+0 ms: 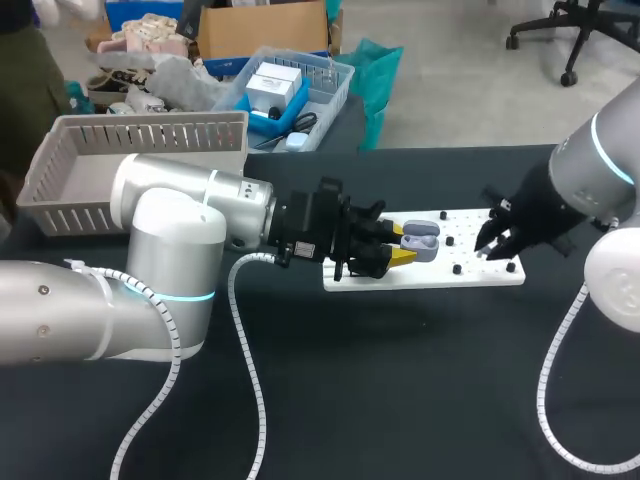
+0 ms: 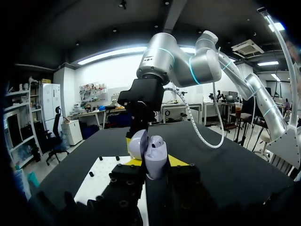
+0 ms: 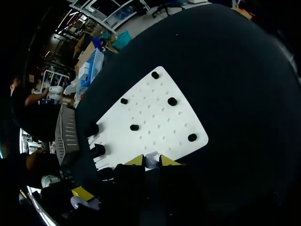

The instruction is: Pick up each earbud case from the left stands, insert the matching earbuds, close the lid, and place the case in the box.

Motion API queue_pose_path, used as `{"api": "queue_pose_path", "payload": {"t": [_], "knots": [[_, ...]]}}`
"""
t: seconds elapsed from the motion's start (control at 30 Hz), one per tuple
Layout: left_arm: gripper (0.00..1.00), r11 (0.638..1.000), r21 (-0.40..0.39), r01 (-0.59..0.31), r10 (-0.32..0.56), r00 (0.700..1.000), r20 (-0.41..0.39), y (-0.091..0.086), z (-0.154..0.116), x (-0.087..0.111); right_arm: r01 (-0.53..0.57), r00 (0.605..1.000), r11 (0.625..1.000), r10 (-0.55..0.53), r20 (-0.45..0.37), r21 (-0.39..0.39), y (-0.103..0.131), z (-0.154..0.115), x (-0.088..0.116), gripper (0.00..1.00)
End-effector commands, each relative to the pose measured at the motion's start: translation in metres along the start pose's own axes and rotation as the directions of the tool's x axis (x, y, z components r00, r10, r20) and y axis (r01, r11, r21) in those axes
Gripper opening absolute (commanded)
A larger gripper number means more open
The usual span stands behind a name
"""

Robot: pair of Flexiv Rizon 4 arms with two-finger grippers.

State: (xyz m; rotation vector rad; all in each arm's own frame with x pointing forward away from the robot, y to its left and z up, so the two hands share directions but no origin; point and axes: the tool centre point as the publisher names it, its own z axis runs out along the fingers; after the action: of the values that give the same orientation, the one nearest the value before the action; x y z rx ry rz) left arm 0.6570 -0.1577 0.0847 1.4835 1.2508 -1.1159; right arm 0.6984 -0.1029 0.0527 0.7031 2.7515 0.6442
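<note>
A lavender-grey earbud case [image 1: 421, 241] with its lid up hangs just above the white pegboard [image 1: 470, 272]. My left gripper [image 1: 404, 247] is shut on it from both sides. In the left wrist view the open case [image 2: 155, 157] stands upright between the yellow tips of that gripper [image 2: 151, 164], with one earbud showing in it. My right gripper [image 1: 493, 244] is over the board's right end. In the right wrist view a small white earbud [image 3: 151, 158] is pinched between the tips of the right gripper [image 3: 151, 162], at the edge of the pegboard [image 3: 155, 117].
Short black pegs [image 3: 172, 101] stick up from the pegboard. A grey slatted basket [image 1: 130, 165] stands on the table at the back left, behind my left arm. Dark tabletop lies in front of the board.
</note>
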Motion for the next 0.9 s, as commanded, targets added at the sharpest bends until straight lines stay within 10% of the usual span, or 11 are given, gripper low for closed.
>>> {"api": "queue_pose_path", "payload": {"t": [0.03, 0.9], "knots": [[0.00, 1.000, -0.003, -0.001, 0.001, 1.000, 0.000, -0.001, 0.000, 0.000, 0.010, 0.999, 1.000, -0.011, 0.042, 0.014, -0.002, -0.027, 0.004, 0.00], [0.00, 1.000, -0.003, -0.001, 0.001, 1.000, 0.000, -0.001, 0.000, 0.000, 0.179, 0.976, 0.968, -0.197, 0.094, 0.175, 0.056, -0.126, 0.054, 0.00]]}}
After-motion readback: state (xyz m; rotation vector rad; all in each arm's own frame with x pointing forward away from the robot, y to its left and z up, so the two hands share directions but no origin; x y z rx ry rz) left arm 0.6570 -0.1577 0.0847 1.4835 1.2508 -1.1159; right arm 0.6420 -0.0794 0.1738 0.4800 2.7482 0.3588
